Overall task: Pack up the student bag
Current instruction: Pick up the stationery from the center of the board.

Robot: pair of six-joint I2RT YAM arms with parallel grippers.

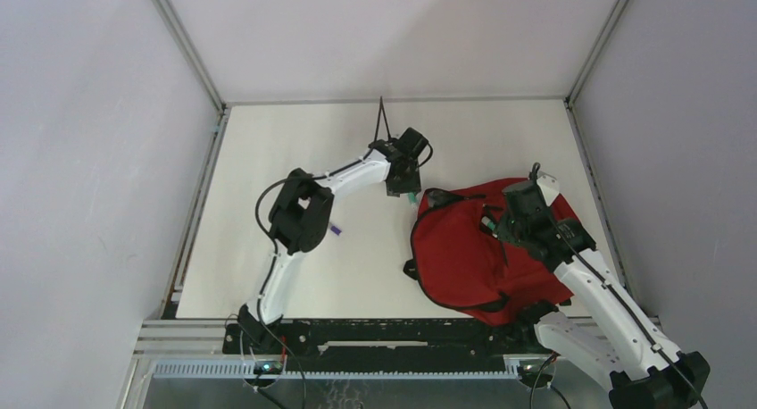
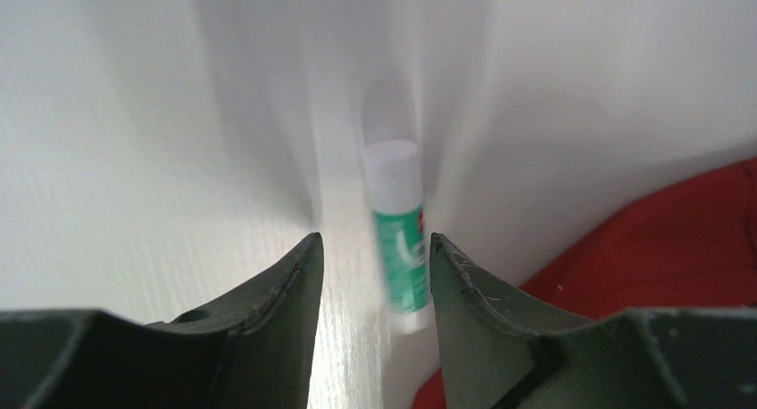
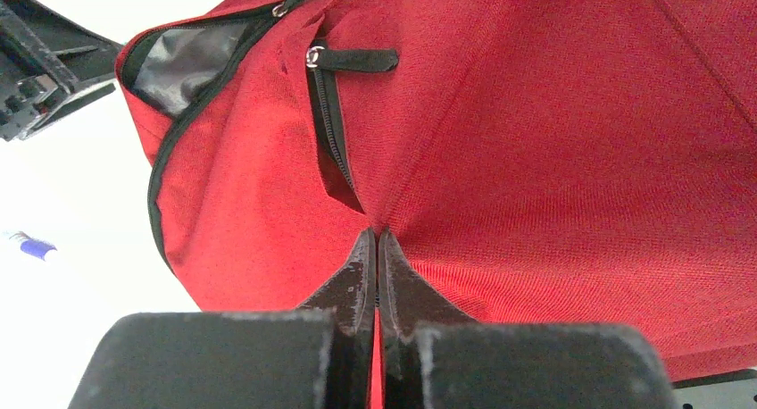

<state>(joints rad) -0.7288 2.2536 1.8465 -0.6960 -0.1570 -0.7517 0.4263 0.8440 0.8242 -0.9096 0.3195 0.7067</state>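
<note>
Right gripper [image 3: 377, 244], clamped on backpack [image 3: 553, 159] fabric, likely props the opening; left gripper [image 2: 375, 248], jaws parted, straddles a loose glue stick [image 2: 400, 235] nearby.

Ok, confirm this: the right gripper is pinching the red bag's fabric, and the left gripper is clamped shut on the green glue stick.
Wrong on one point: the left gripper is open, as the left wrist view shows, its jaws apart either side of the green glue stick. The right gripper does pinch the fabric of the red bag.
</note>
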